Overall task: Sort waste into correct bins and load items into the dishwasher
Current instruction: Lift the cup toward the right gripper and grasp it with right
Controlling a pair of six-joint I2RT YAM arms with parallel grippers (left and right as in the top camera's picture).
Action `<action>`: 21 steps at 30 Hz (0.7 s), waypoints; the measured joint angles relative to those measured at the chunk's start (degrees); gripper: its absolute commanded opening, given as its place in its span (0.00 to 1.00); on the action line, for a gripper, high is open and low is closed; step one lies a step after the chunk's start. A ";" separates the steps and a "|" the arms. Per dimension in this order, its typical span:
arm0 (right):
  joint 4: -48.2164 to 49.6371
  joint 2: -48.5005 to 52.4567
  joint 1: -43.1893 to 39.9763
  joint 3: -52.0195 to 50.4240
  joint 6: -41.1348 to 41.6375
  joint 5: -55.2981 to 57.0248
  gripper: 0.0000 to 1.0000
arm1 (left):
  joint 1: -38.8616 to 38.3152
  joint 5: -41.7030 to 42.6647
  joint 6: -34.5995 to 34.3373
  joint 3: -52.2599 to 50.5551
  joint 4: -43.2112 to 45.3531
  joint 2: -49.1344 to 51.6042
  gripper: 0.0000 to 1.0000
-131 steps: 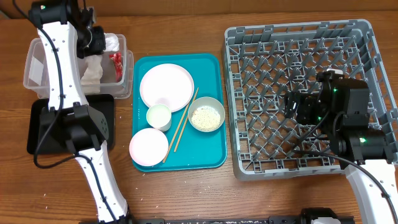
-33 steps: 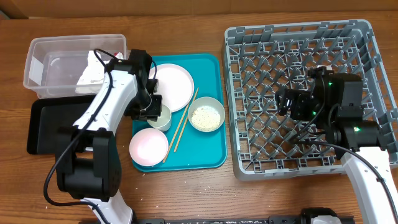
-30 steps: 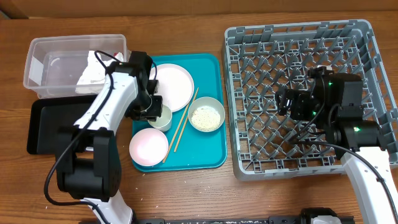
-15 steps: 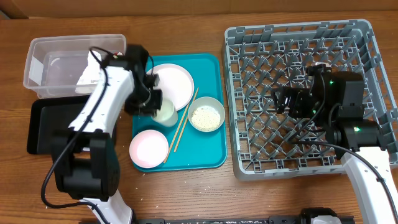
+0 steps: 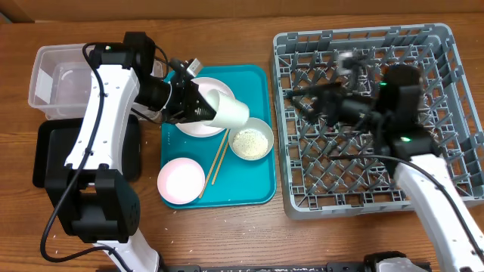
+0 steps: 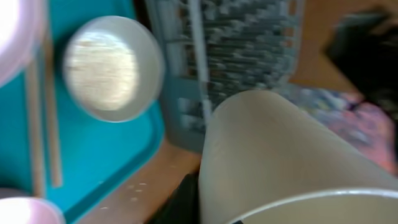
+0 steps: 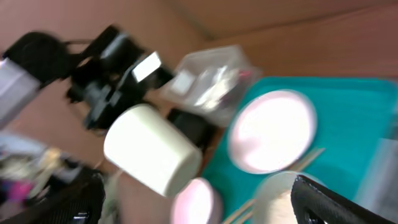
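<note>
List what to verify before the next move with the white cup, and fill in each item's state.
1. Left gripper shut on the white cup: ok.
2. Cup raised off the teal tray, lying sideways with its base toward the dish rack: ok.
3. Right gripper open, ready to receive: ok.
4. Right gripper close enough to take the cup: not ok; it is over the rack's left side, apart from the cup.
5. Cup empty inside: cannot tell; no view shows its interior.
6. Right wrist view sharp enough to aim by: not ok; it is blurred.
</note>
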 measured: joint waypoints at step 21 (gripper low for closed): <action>20.55 3.93 10.69 0.02 7.93 -7.48 0.96 | -1.22 24.57 5.64 0.00 -3.30 0.00 0.04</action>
